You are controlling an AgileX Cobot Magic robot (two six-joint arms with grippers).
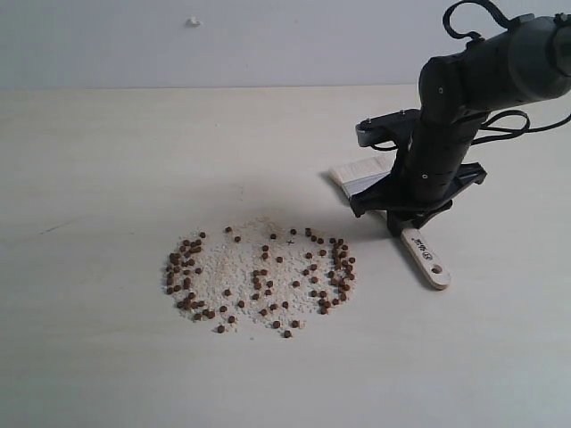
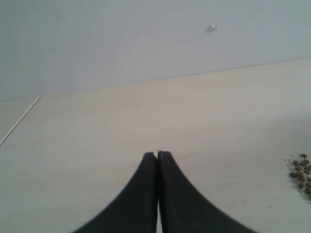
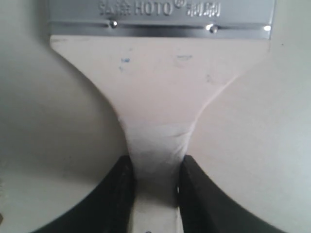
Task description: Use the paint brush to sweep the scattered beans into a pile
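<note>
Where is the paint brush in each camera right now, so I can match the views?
Exterior view: paint brush right of middle, under the right end effector, handle end showing below it.
Left wrist view: not in it.
Right wrist view: fills the picture, neck between the fingers.
Shared landmark: beans, in exterior and left wrist; table in all.

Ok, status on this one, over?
Left gripper shut, empty. Right gripper pinching paint brush handle. Beans scattered, unswept. Nothing between.
</note>
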